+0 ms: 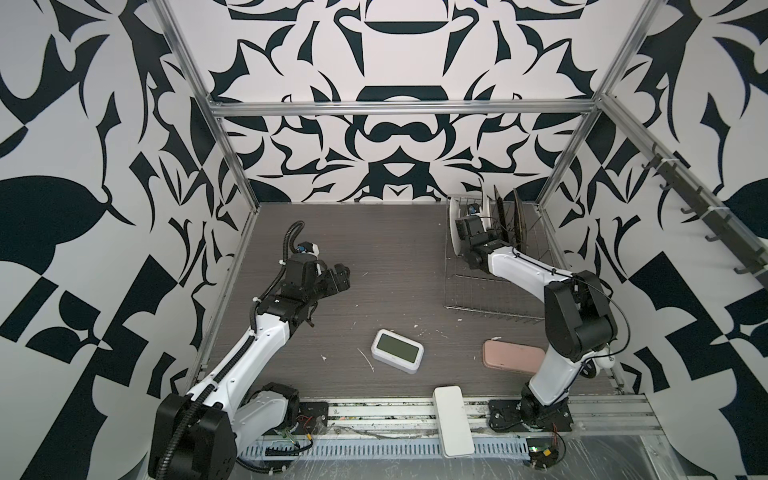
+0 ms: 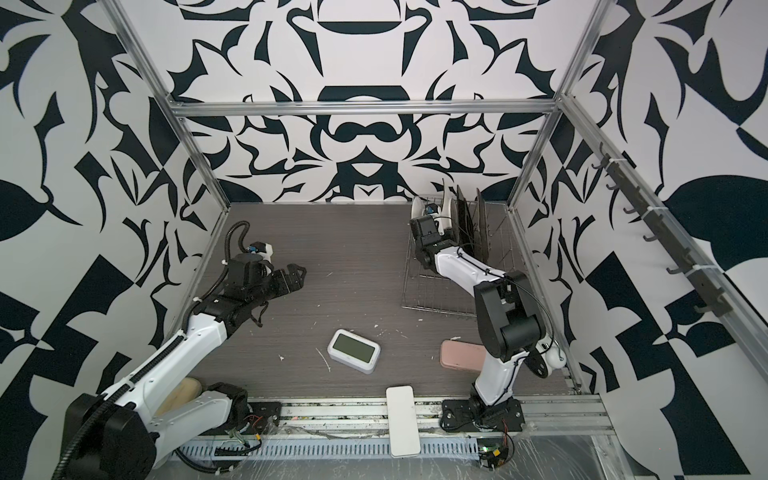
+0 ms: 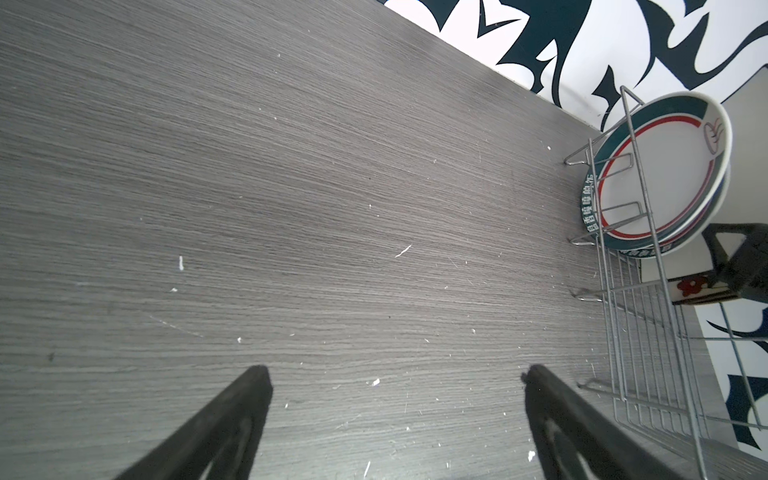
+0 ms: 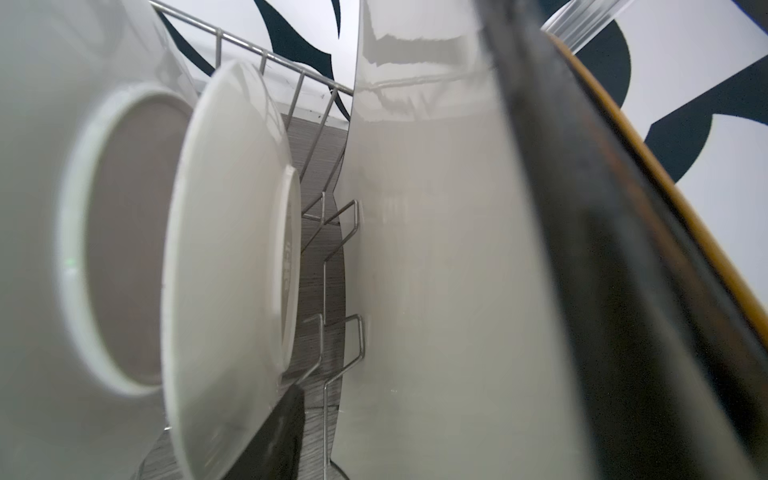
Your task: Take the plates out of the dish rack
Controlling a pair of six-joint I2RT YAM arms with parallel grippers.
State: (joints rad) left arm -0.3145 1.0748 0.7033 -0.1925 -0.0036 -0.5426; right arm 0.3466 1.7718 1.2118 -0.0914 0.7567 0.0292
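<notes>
The dish rack [image 1: 490,291] [image 2: 432,291] stands at the back right, with several plates upright at its far end. In the left wrist view, two round plates [image 3: 660,178] with teal rims lean at the rack's [image 3: 640,365] end. My right gripper [image 1: 484,226] [image 2: 440,226] reaches in among the plates. Its wrist view shows two round white plates [image 4: 224,249], a large white plate [image 4: 436,270] and a dark plate with a tan edge [image 4: 623,249]. One finger [image 4: 282,432] stands just apart from the large white plate; the other is hidden behind it. My left gripper [image 1: 343,278] [image 3: 395,378] hangs open over bare table.
A white clock [image 1: 397,351] lies at the front middle and a pink case [image 1: 513,359] beside the right arm's base. A white block [image 1: 453,419] sits on the front rail. Metal frame posts and patterned walls close in the table.
</notes>
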